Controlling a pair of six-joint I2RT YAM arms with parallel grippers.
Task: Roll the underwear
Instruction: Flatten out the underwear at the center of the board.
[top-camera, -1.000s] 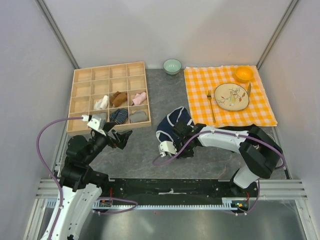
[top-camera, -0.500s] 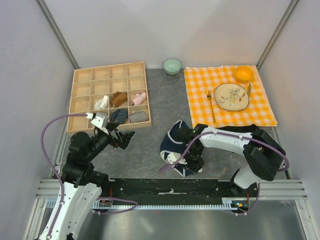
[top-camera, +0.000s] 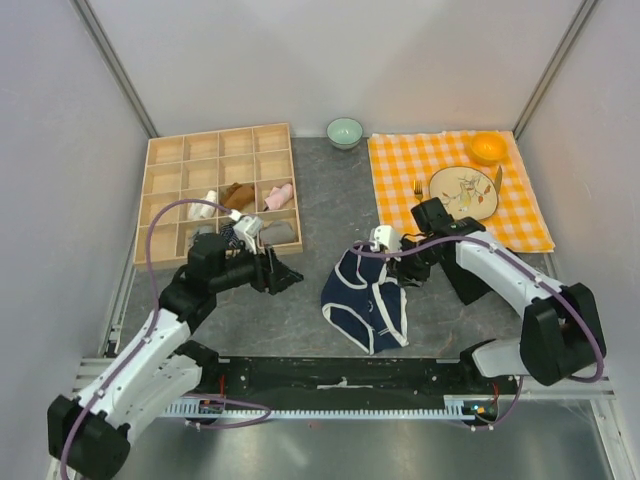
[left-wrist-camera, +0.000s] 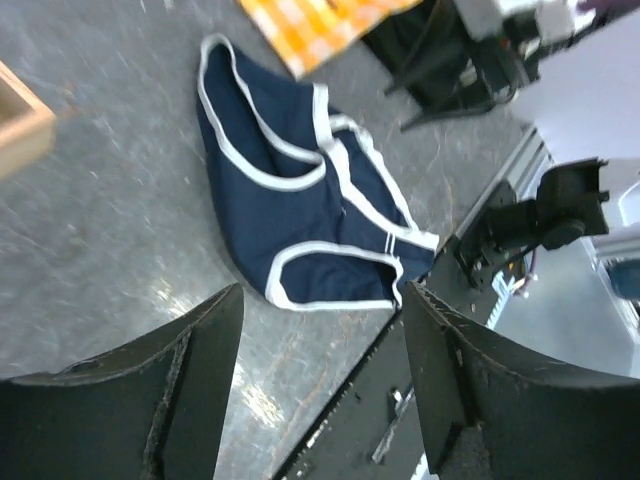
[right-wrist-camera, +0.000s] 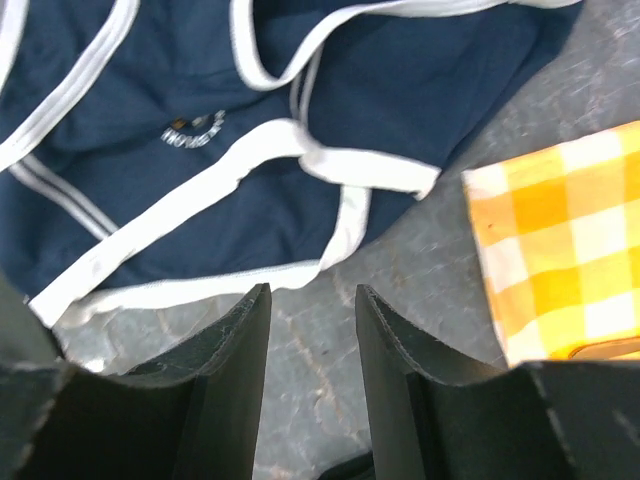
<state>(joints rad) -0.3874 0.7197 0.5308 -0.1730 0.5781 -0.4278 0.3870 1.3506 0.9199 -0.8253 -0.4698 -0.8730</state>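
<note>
Beside the underwear (top-camera: 365, 300), left tool (left-wrist-camera: 322, 300), right tool (right-wrist-camera: 310, 300) angled inward, parted, empty

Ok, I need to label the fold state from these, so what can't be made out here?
Right wrist view: the small print on the underwear is too blurred to read; the garment runs off the top and left edges.
Top view: the left arm covers most of the tray compartment left of the grey roll.
Top view: the right arm hides the lower half of the fork.
</note>
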